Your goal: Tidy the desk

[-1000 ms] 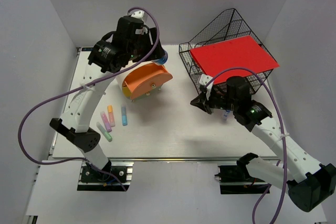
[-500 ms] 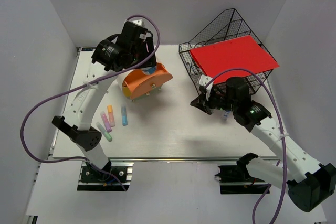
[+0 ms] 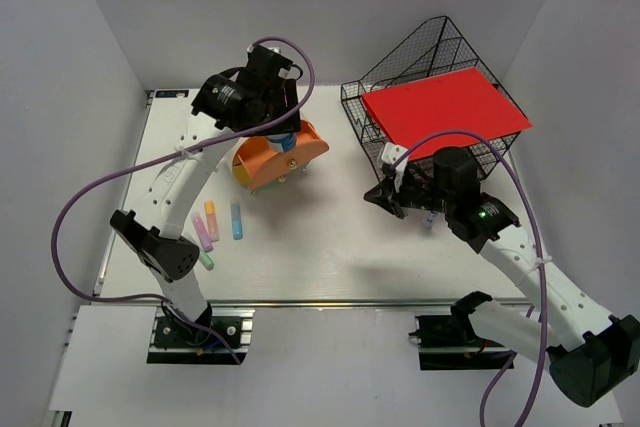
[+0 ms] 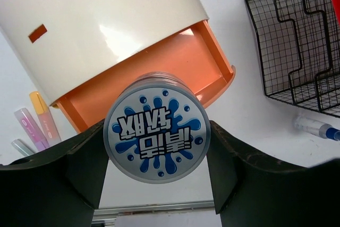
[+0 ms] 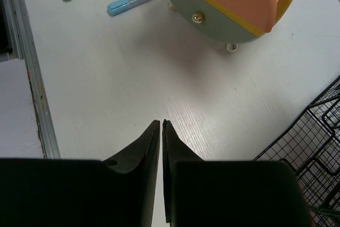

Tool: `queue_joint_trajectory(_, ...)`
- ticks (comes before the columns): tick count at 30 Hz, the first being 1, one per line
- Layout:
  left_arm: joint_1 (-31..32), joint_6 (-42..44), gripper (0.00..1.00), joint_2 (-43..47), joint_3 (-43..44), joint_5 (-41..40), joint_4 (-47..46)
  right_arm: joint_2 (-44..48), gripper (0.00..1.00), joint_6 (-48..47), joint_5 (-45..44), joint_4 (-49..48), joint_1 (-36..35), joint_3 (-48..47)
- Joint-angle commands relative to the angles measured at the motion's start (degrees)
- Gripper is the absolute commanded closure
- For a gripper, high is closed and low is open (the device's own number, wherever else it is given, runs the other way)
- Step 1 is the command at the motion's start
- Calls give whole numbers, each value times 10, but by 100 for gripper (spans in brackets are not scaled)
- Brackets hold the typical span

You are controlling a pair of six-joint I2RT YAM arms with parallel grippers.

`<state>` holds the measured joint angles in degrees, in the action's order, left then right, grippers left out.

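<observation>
- Over the open orange drawer of the cream drawer box (image 4: 106,25), the left claw (image 4: 156,131) was spread just as wide as a round tin (image 4: 155,150) with a blue-splash lid, pinching it between both fingers.
- Near the wire rack (image 3: 420,67), the right claw (image 5: 161,131) hung above bare desk with its fingers pressed together, holding nothing.
- Under both arms, the white desk (image 3: 330,247) lay flat. Its long axis ran left to right in the overhead view, and the silver rail (image 3: 330,304) ran along the near edge by the arm bases.
- Counted:
  - one drawer box
  - one wire rack
  - one red folder (image 3: 445,109) lying on the rack
  - one pen (image 4: 319,129) just beside the rack
  - four highlighters (image 3: 211,219), perhaps five, because they lay too close together to be sure
</observation>
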<state>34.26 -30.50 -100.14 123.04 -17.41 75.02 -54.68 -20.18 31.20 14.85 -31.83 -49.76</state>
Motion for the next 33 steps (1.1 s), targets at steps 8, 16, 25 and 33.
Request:
queue_joint_trajectory(8, 1, 5, 100, 6, 7, -28, -7, 12, 89, -10, -1, -23, 4, 7)
queue_joint_trajectory(16, -5, 10, 100, -1, -10, -31, -13, 16, 89, -10, -2, -22, 3, 8)
queue_joint_trajectory(25, -10, 11, 100, -8, 14, -47, -11, 18, 89, -10, -2, -23, 5, 10)
queue_joint_trajectory(33, -10, 9, 100, -10, 1, -47, -22, 21, 89, -11, -2, -24, 5, 11)
